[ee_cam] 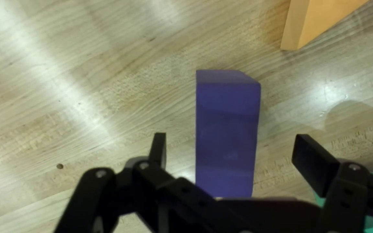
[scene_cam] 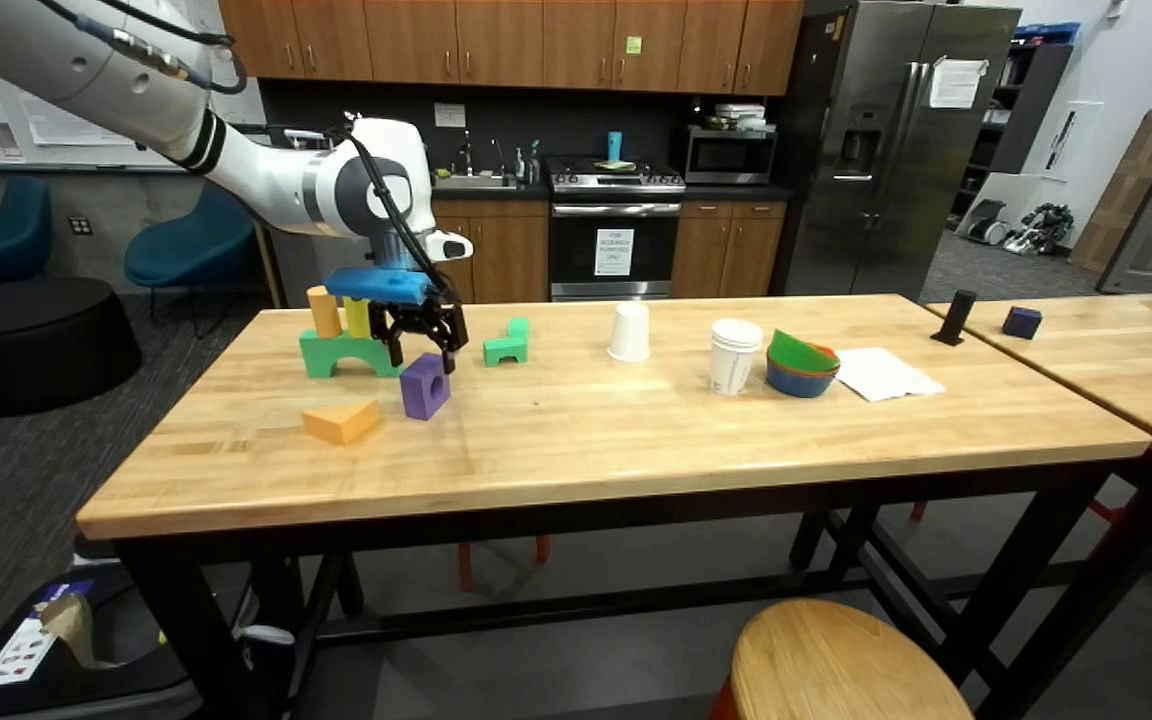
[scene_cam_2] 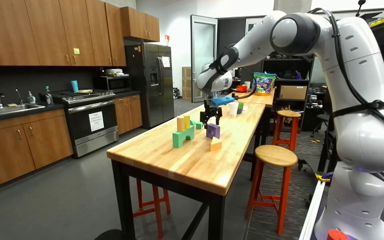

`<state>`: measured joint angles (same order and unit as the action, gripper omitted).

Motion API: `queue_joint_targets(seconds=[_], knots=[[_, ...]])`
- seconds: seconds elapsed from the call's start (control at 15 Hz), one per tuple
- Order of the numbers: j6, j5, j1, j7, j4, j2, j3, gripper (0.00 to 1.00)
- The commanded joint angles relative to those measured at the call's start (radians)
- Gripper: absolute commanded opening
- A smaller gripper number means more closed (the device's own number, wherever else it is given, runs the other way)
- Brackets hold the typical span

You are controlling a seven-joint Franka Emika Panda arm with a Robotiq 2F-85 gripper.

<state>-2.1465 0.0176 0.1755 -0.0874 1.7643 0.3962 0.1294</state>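
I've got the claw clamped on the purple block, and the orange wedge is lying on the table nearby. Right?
Not quite: the claw isn't clamped on the purple block. The wrist view shows it open, with bare wood visible between the block and the fingers on both sides. The orange wedge is lying on the table nearby.

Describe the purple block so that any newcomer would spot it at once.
On the long wooden table, look at the end under the robot's arm. Near the orange wedge stands the purple block, flanked by the open fingers in the wrist view. Unlike its neighbours, it is purple, with a round hole in its side.
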Motion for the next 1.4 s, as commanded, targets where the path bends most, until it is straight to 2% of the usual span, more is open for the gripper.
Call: queue_joint_targets(seconds=[0.0,0.4,0.47,0.8,1.33], knots=[[-0.020,-0.009,0.010,0.003,-0.004,0.006,0.000,0.70],[-0.041,0.008,0.005,0.001,0.007,0.005,0.002,0.21],[-0.023,0.017,-0.001,0.015,0.006,-0.003,0.005,0.16],[-0.029,0.054,-0.024,0.036,0.023,-0.055,0.009,0.16],[-0.027,0.037,-0.038,0.127,0.018,-0.100,0.007,0.16]])
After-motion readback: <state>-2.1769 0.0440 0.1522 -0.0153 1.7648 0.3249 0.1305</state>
